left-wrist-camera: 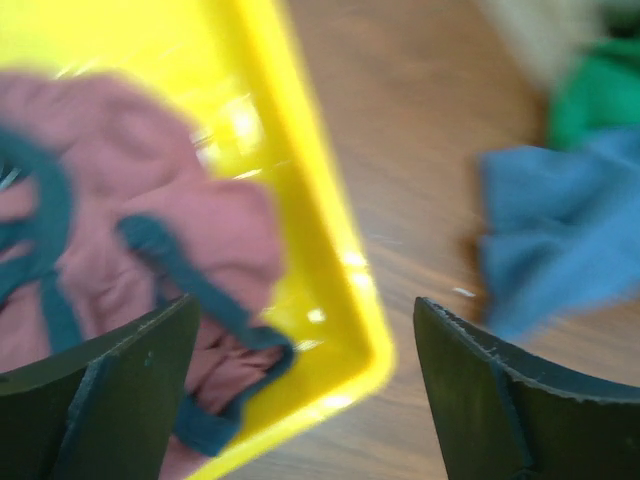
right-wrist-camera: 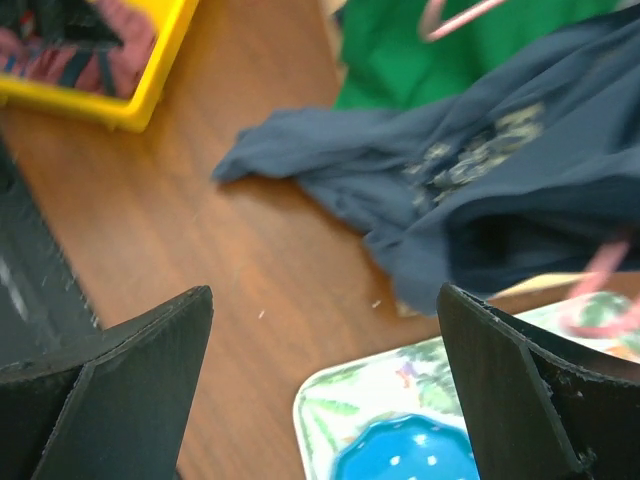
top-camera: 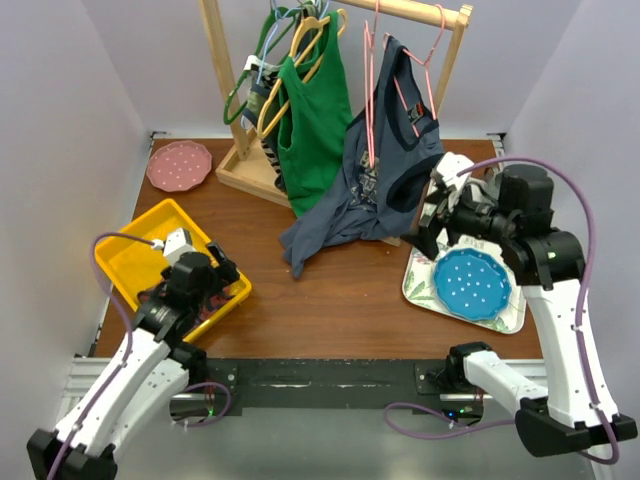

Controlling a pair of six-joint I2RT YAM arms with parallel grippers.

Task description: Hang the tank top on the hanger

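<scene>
**Top external view.** The table (top-camera: 330, 290) is walled in at the back and on both sides. Its freest stretch is the bare wood in the near middle, between the yellow bin (top-camera: 125, 255) on the left and the patterned tray (top-camera: 418, 288) with its blue plate (top-camera: 472, 283) on the right. The wooden rack (top-camera: 225, 100) takes up the back centre. A green top (top-camera: 315, 120) hangs from it, and a navy top (top-camera: 370, 200) hangs low enough to spill onto the table. A pink hanger (top-camera: 371, 100) hangs edge-on from the rail. The left arm bends up from its base, with the left gripper (top-camera: 222, 272) over the bin's near-right corner. The right arm arches high, with the right gripper (top-camera: 428, 222) just beside the navy top's right edge and above the tray's far end.

**Left wrist view.** The jaws of the left gripper (left-wrist-camera: 305, 310) stand wide and hold nothing, straddling the bin's rim (left-wrist-camera: 320, 200). The tank top (left-wrist-camera: 130, 190) lies crumpled inside the bin, under the left finger. Bare wood separates the bin from the navy top (left-wrist-camera: 560, 220).

**Right wrist view.** The right gripper (right-wrist-camera: 325, 295) is spread wide and empty above open wood. The navy top (right-wrist-camera: 480, 170) lies ahead of it and the tray (right-wrist-camera: 340, 410) below. The bin (right-wrist-camera: 150, 80) sits far off at the upper left.
</scene>
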